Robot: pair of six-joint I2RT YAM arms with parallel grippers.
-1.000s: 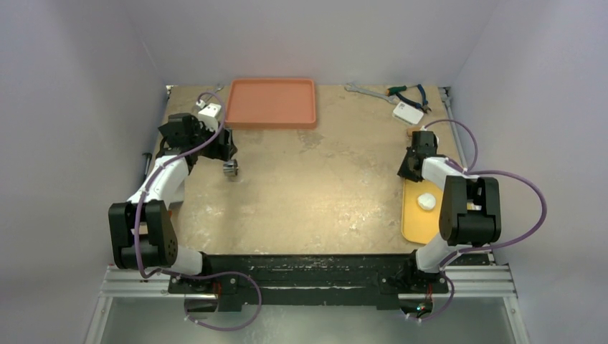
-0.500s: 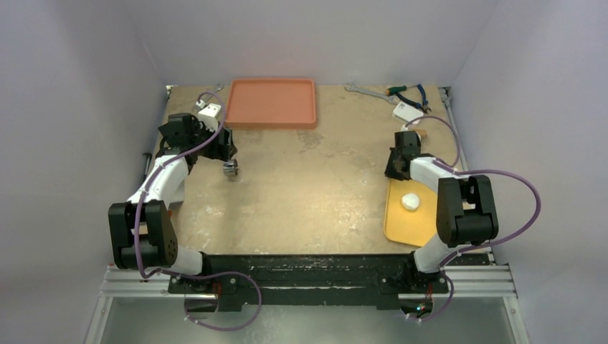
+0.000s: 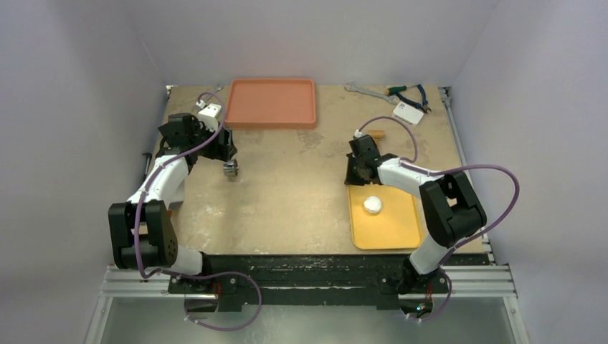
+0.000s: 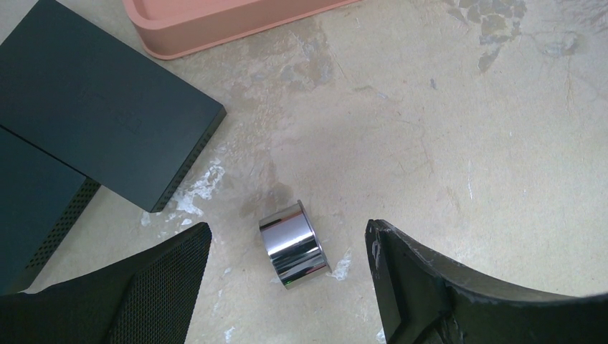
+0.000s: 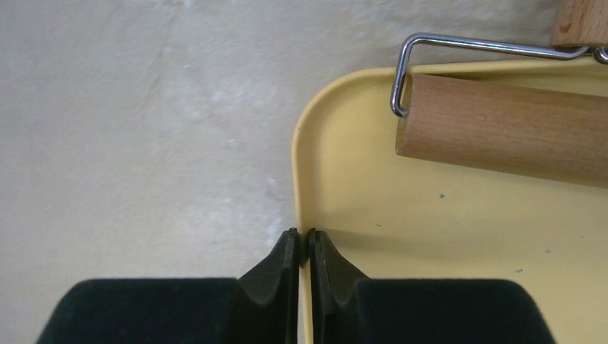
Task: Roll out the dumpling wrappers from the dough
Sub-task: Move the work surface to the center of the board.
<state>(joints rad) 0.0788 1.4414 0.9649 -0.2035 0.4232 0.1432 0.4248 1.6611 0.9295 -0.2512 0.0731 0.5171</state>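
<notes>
- right pincer [image 5: 302,240]: pressed together on the left rim of the yellow tray [image 5: 430,236], one finger outside the wall and one inside, just below the rounded far-left corner.
- yellow tray lies flat on the surface [image 3: 301,186], right of centre and in front of the right arm's base.
- dough lump [image 3: 372,205]: small, white and rounded. it sits on the tray floor in the far half, toward the left side, near the pincer but not touching it.
- rolling pin [image 5: 502,129]: wooden roller on a wire frame, lying across the tray's far end. the right wrist view shows the roller's end inside the corner.
- left pincer [image 4: 288,231]: spread wide, low over the far-left part of the surface.
- ring cutter [image 4: 290,247]: shiny metal, tipped on its side on the surface, below the two left fingers and touching neither.
- pink tray [image 3: 271,124]: at the far edge, just beyond the left pincer.
- wrench [image 3: 361,89], pliers [image 3: 410,92] and a white box [image 3: 408,112] sit in the far-right corner.
</notes>
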